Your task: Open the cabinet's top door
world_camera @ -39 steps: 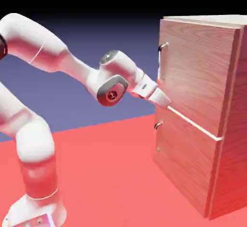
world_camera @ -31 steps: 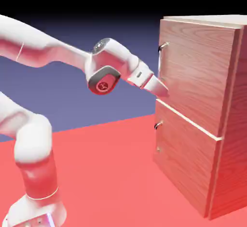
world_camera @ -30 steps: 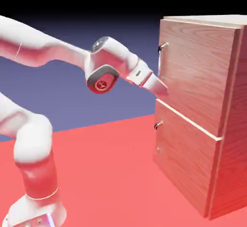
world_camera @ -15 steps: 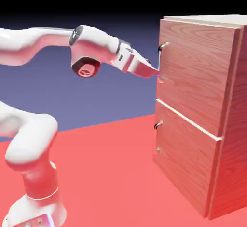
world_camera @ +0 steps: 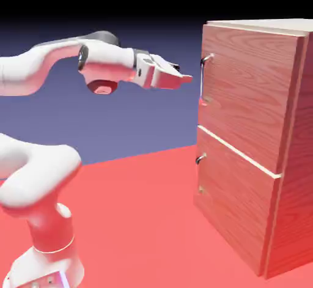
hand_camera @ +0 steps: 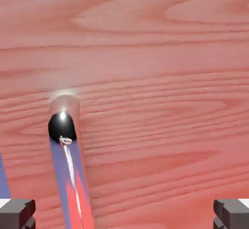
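Two grey fingertips of your gripper [hand_camera: 124, 213] spread wide — near the top door's curved silver handle [hand_camera: 72, 169].

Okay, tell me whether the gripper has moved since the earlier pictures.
Yes: the gripper has risen and now sits farther left of the cabinet in the exterior view, roughly level with the upper handle.
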`<state>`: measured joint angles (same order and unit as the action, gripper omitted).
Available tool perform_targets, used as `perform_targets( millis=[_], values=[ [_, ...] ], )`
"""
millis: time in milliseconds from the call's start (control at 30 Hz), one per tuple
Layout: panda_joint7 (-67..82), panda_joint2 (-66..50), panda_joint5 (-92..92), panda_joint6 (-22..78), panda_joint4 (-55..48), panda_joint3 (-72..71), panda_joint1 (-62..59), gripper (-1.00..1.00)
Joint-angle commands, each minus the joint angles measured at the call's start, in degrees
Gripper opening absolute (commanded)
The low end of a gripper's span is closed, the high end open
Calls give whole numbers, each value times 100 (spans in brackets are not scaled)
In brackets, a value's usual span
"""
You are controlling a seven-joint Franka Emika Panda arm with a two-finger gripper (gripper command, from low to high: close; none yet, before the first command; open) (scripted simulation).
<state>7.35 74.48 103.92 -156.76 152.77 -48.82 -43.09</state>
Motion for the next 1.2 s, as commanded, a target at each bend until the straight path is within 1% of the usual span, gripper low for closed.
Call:
perform_targets(
  millis=[0, 400, 467, 633, 667, 700, 900, 1033, 1167],
  values=[
    [120, 100, 250, 41, -20, -117, -105, 0],
    [1555, 1306, 3245, 539, -257, -1524, -1367, 0],
    [1559, 1309, 3252, 540, -258, -1528, -1370, 0],
    [1703, 1159, 3695, 791, -966, -1787, -2342, 0],
    [1703, 1159, 3695, 791, -966, -1787, -2342, -100],
    [1703, 1159, 3695, 791, -966, -1787, -2342, -100],
    [2333, 1295, 3605, 2080, 280, -1018, -1431, -100],
    [2708, 1373, 3180, 3051, 1072, -243, -927, -100],
    [2992, 1424, 2579, 3914, 1612, 588, -702, -100]
  ],
)
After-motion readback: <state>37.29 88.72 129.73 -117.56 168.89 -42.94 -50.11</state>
